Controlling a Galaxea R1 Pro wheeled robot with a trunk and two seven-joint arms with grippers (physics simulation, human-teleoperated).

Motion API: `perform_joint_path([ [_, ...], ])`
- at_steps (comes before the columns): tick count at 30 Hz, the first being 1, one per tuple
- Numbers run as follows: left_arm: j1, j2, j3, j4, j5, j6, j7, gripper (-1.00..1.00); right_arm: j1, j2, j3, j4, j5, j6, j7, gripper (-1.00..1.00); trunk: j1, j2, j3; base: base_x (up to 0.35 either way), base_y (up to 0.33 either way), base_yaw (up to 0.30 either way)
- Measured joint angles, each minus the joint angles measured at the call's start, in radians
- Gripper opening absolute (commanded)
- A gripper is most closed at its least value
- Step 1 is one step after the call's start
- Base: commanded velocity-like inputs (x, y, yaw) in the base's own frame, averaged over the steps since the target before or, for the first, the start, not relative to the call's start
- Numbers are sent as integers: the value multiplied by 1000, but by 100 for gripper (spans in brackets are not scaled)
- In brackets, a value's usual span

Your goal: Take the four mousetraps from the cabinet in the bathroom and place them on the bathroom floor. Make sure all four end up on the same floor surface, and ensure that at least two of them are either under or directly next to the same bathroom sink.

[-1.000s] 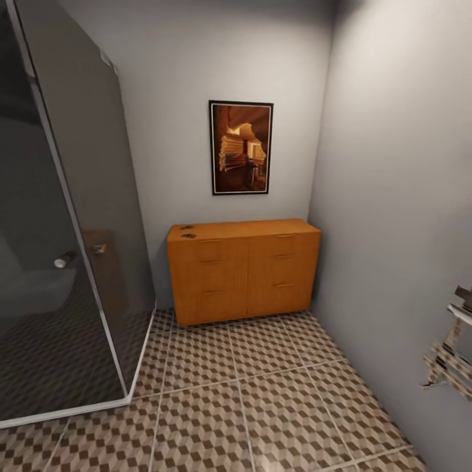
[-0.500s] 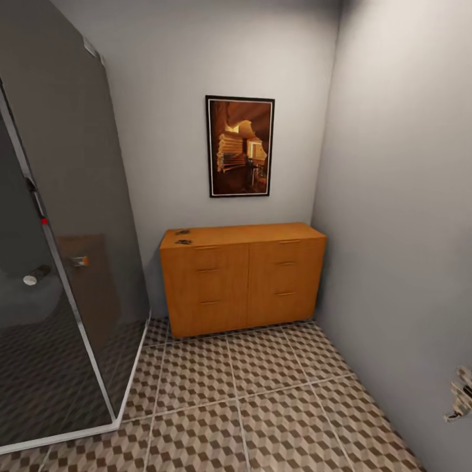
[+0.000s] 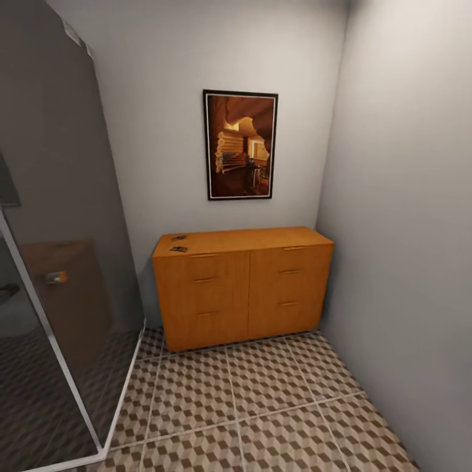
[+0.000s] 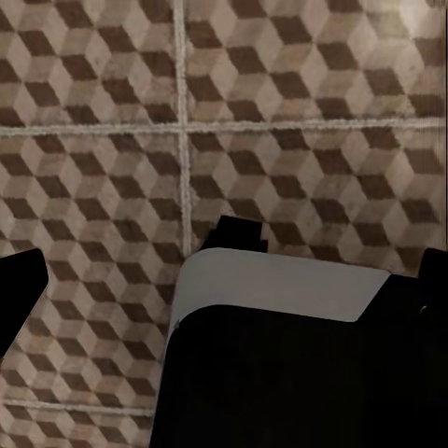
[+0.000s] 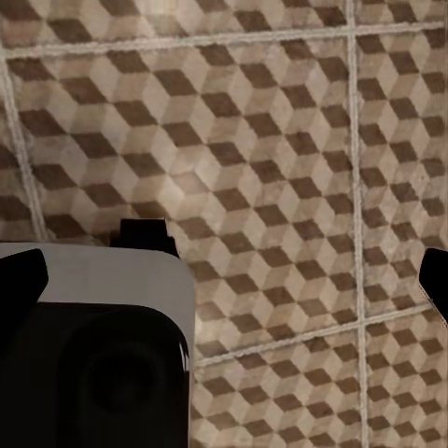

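Mousetraps [image 3: 178, 243], two small dark shapes, lie on the cabinet [image 3: 242, 288] top at its left end, well ahead of and above both grippers. Both wrist views look down on the floor [image 3: 262, 406]; whether either gripper is open I cannot tell, and nothing seems held. Best to stop square to that left end before raising an arm.

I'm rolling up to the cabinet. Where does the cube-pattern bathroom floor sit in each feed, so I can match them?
Head view: the bathroom floor spans the lower part, in front of the cabinet.
Left wrist view: its tiles lie behind the dark robot body.
Right wrist view: its tiles cover most of the picture.
Shared landmark: the pale grout lines.
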Motion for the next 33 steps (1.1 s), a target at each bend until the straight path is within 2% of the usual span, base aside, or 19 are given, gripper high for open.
perform_joint_path([
  [10,0,0,0,-1,1,0,0,100,0,0,0,0,0,0,0,100,0,0,0,322,0,0],
  [17,0,0,-1,-1,43,-2,0,100,0,0,0,0,0,0,0,100,0,0,0,322,0,0],
  [18,1,0,-2,-2,73,-3,-1,100,0,0,0,0,0,0,0,100,0,0,0,322,0,0],
  [20,0,1,-3,-2,85,-4,-1,100,0,0,0,0,0,0,0,100,0,0,0,322,0,0],
  [33,1,0,-4,-2,98,-5,-2,100,0,0,0,0,0,-1,0,100,0,0,0,322,0,1],
])
